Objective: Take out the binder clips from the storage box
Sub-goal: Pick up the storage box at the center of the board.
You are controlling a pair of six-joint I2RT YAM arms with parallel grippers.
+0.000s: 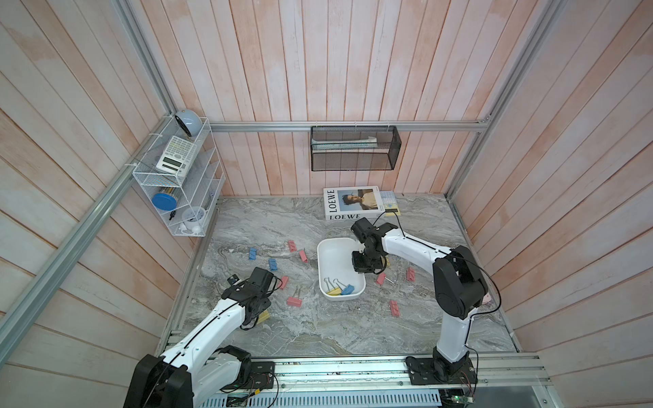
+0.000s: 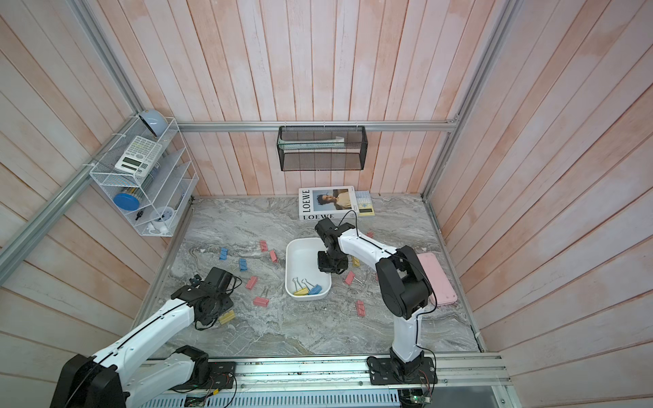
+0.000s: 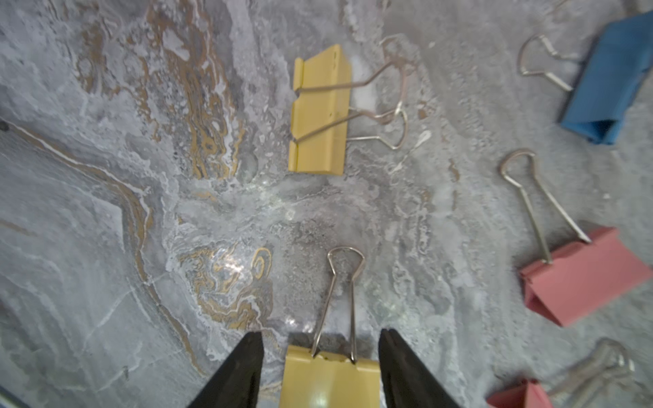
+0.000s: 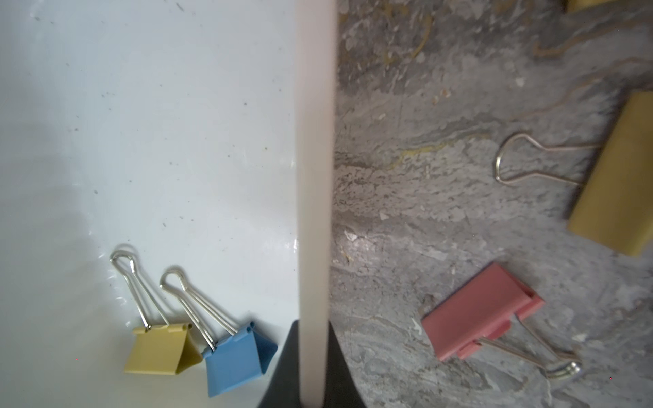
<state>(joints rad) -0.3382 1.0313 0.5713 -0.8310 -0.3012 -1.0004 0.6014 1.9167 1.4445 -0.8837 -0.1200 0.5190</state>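
One yellow clip point(image 3: 328, 378) lies loose between the spread fingers of the left gripper point(image 3: 321, 333), well left of the storage box point(image 1: 334, 256). Inside the box, at the end nearest the robot, sit a second yellow clip point(image 4: 159, 349) and a blue clip point(image 4: 236, 360). The right gripper point(image 4: 312, 326) is pinched tight on the box's right wall, so I'd guess a hard tug could flip the box and fling those two out.

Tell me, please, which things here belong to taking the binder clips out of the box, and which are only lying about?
Job: storage box, right hand shut on its wall; yellow clip and blue clip inside it; pink clip and others outside; loose yellow clip between the jaws of the open left hand.
Lying about: LOEWE book; pink case; black mesh basket; white wire rack.
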